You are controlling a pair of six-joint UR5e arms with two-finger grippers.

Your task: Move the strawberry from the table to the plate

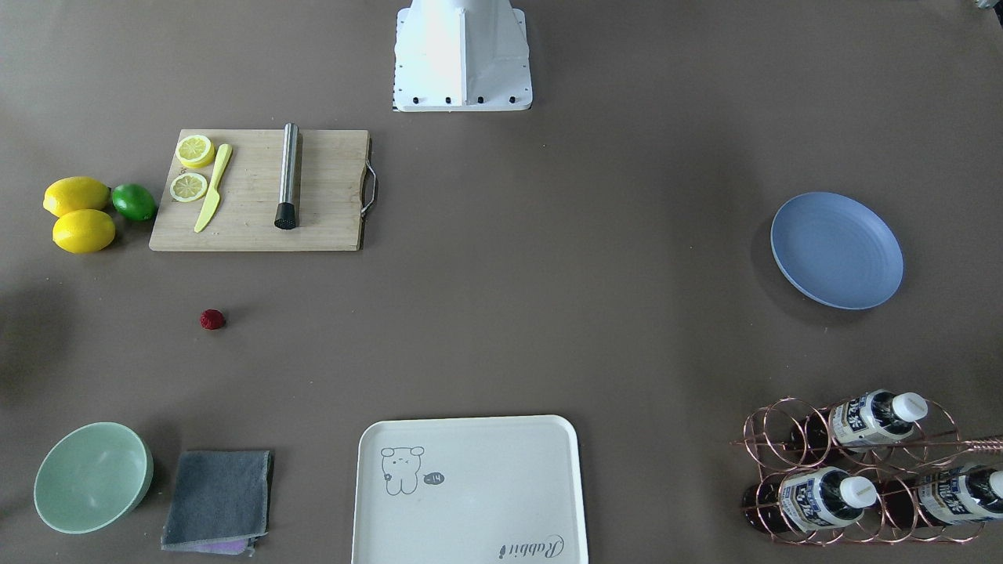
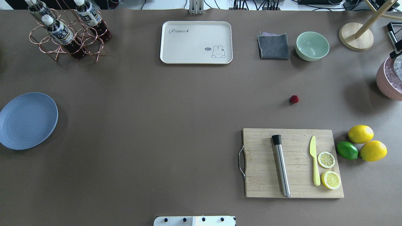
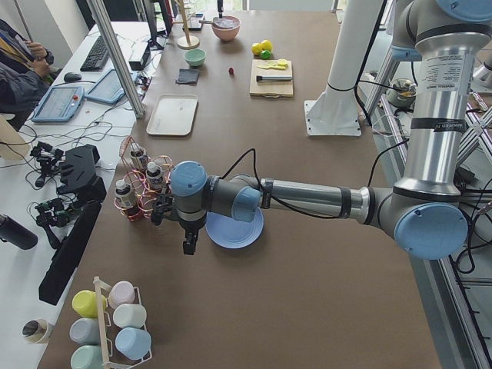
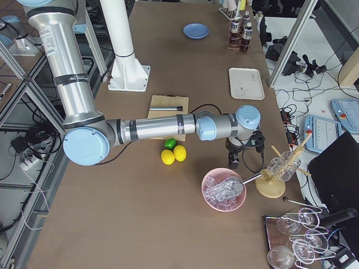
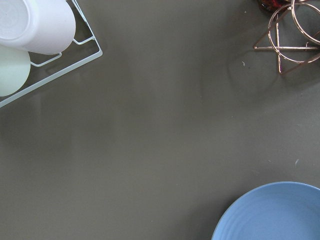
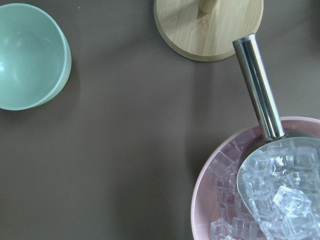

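The small dark-red strawberry (image 1: pixel 212 319) (image 2: pixel 294 99) (image 3: pixel 231 71) lies alone on the grey-brown table (image 2: pixel 157 110), between the cutting board and the green bowl. The round blue plate (image 1: pixel 837 251) (image 2: pixel 26 121) (image 4: pixel 196 31) sits empty at the table's opposite end; its rim shows in the left wrist view (image 5: pixel 275 215). My left gripper (image 3: pixel 188 244) hangs just beside the plate (image 3: pixel 234 229), seen only from the side, so I cannot tell its state. My right gripper (image 4: pixel 235 162) hovers near the pink ice bowl, far from the strawberry; its state cannot be told either.
A wooden cutting board (image 2: pixel 293 162) carries a steel muddler, a yellow knife and lemon slices. Two lemons and a lime (image 2: pixel 347 150) lie beside it. Also here: a cream tray (image 2: pixel 196 42), grey cloth (image 2: pixel 273 46), mint bowl (image 2: pixel 312 45), bottle rack (image 2: pixel 67 29), pink ice bowl (image 6: pixel 260 190).
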